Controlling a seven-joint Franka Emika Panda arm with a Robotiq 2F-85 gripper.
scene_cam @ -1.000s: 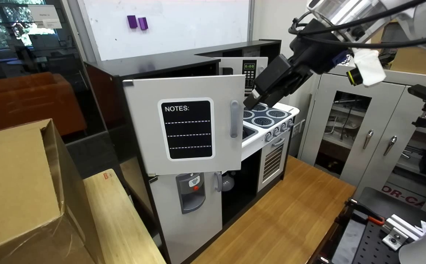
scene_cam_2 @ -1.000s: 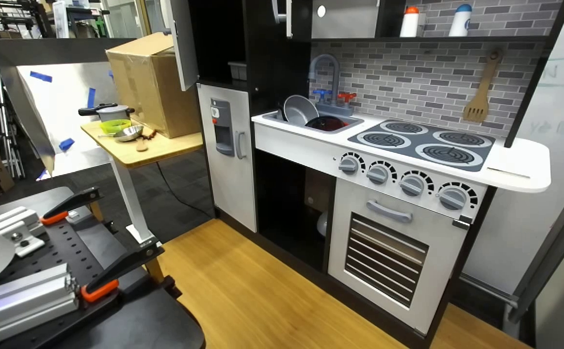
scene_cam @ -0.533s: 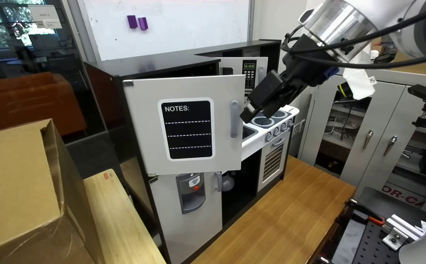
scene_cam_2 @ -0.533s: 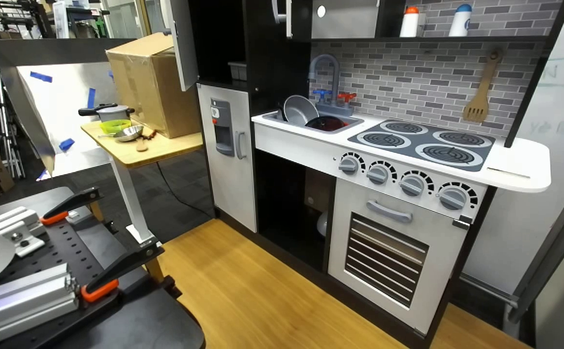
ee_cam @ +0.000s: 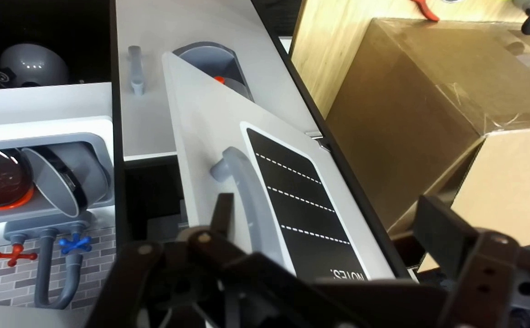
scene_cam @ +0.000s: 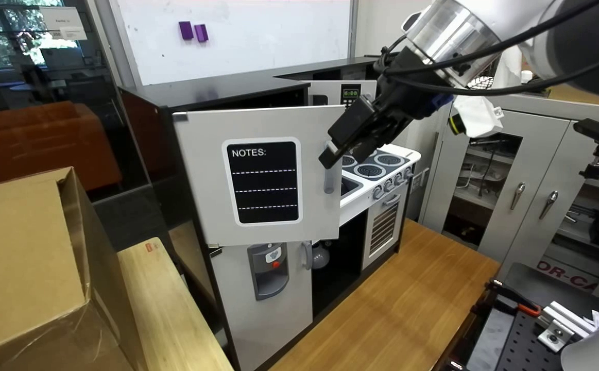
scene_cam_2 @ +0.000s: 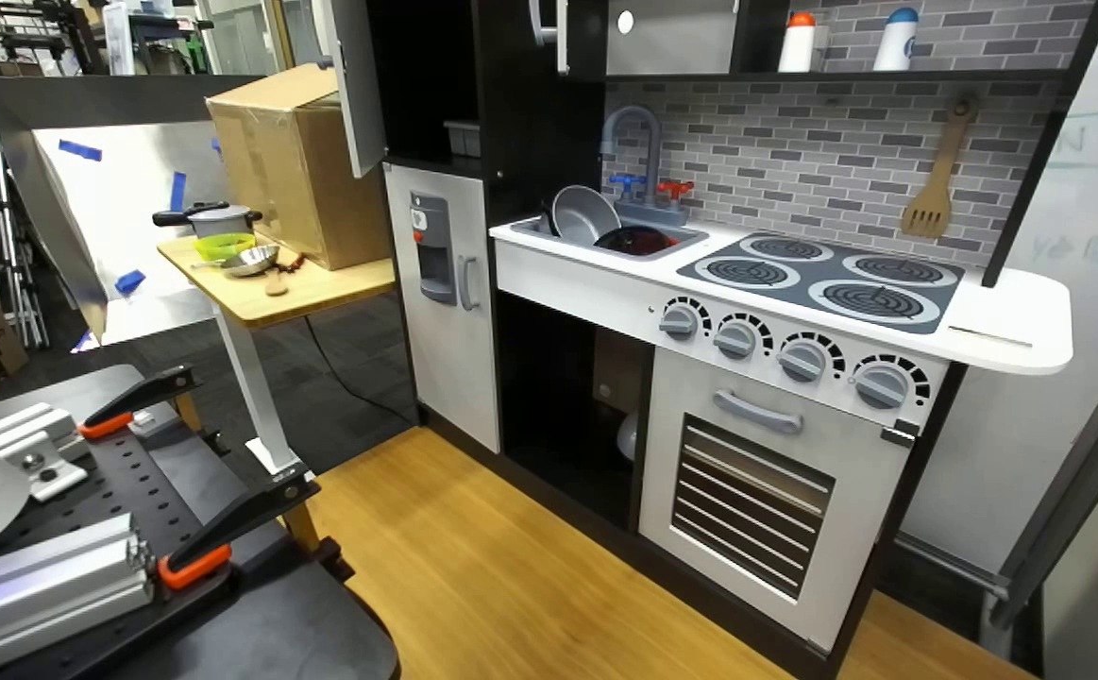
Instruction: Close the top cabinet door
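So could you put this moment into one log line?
top door: open; gripper: open, near handle; contact: unclear; closing: not done

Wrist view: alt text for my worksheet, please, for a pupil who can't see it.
An open claw faces a grey cabinet door standing open, with a curved handle and black notes panel. At left, a sink holds cookware; at right is a cardboard box.

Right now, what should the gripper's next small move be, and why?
Probably a gentle push on the top cabinet door, near its gray handle, toward the cabinet: the door stands open in both exterior views, and the wrist view shows the open gripper facing the door's NOTES panel. Contact is unclear.
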